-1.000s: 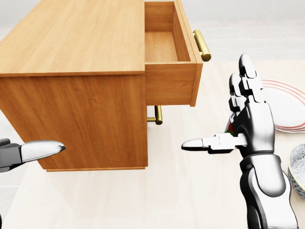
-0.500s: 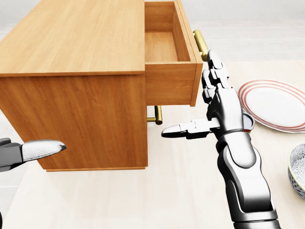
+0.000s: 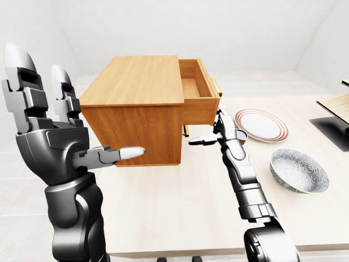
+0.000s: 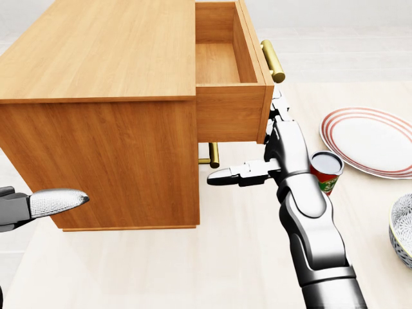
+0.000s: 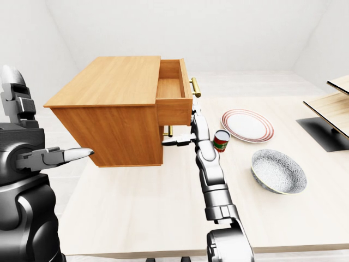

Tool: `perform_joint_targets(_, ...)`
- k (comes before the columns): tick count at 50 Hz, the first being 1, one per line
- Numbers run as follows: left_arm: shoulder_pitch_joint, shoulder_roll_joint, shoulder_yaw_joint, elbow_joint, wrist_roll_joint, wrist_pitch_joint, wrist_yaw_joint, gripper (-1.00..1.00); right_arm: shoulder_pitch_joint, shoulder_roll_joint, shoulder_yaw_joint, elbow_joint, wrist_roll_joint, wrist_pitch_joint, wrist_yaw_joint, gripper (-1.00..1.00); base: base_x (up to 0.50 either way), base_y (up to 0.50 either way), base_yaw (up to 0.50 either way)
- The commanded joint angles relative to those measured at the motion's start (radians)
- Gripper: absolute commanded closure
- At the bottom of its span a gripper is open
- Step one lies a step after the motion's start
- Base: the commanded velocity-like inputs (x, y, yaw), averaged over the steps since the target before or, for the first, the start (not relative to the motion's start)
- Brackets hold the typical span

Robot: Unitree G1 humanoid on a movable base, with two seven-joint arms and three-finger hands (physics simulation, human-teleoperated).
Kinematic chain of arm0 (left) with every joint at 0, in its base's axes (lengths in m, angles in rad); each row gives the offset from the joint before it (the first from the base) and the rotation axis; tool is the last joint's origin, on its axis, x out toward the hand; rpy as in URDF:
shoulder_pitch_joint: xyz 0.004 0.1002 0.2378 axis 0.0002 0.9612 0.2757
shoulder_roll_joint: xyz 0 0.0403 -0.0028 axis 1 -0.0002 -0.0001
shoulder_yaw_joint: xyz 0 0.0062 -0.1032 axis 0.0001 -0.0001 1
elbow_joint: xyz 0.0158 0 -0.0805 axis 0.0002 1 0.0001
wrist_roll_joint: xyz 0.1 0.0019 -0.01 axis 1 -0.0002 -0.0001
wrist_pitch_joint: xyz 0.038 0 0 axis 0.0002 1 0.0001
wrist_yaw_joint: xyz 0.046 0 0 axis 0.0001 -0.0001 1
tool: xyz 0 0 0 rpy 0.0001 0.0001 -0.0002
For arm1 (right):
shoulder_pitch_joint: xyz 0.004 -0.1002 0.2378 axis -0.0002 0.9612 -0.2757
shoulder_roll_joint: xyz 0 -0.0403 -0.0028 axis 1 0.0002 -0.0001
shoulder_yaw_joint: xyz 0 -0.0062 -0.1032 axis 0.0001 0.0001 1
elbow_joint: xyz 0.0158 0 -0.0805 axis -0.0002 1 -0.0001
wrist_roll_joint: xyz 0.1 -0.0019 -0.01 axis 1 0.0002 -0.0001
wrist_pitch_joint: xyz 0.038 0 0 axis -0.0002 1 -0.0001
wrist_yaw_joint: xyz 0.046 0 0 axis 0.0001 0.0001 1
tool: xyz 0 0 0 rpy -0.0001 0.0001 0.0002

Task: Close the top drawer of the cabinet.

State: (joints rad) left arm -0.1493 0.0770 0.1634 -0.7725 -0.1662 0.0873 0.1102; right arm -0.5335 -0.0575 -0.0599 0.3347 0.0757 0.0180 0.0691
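The wooden cabinet (image 4: 96, 64) stands on the table, filling the upper left of the head view. Its top drawer (image 4: 228, 112) is pulled out to the right and looks empty inside. A brass handle (image 4: 273, 61) runs along the drawer front. My right hand (image 4: 273, 135) is open, its fingers pointing up along the drawer front just below the handle and its thumb (image 4: 225, 175) pointing left under the drawer. My left hand (image 3: 68, 112) is open and raised to the left of the cabinet, touching nothing.
A lower drawer's brass handle (image 4: 213, 155) shows under the open drawer. A red can (image 4: 325, 170) stands just right of my right wrist. Further right are a red-rimmed plate (image 4: 373, 141) and a patterned bowl (image 4: 402, 228). A dark stand (image 3: 332, 128) sits at the table's (image 4: 244, 257) right.
My right hand has moved left from beside the plate to the drawer front, uncovering the red can. The left hand and the drawer have not moved.
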Motion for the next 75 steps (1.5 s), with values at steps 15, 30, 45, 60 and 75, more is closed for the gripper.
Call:
perform_joint_targets(15,0.000,-0.003,0.003,0.009,0.000,0.000,-0.003,-1.00,-0.081,-0.001,0.008,0.139,0.030,-0.061,0.028,-1.00,0.00,0.00,0.00)
perform_joint_targets(30,0.000,-0.003,0.003,0.013,0.000,0.000,-0.003,-1.00,-0.125,0.026,0.028,0.200,0.018,-0.083,0.039,-1.00,0.00,0.00,0.00)
perform_joint_targets(45,-0.006,-0.002,0.004,0.012,-0.001,0.000,-0.003,-1.00,-0.196,0.080,0.047,0.378,0.023,-0.105,0.075,-1.00,0.00,0.00,0.01)
perform_joint_targets(60,-0.002,-0.003,0.004,0.020,0.000,0.000,-0.002,-1.00,-0.249,0.121,0.053,0.507,0.030,-0.105,0.091,-1.00,0.01,0.00,0.01)
perform_joint_targets(75,-0.002,-0.002,0.003,0.011,-0.001,0.000,-0.001,-1.00,-0.281,0.144,0.053,0.573,0.035,-0.105,0.105,-1.00,0.01,0.00,0.00)
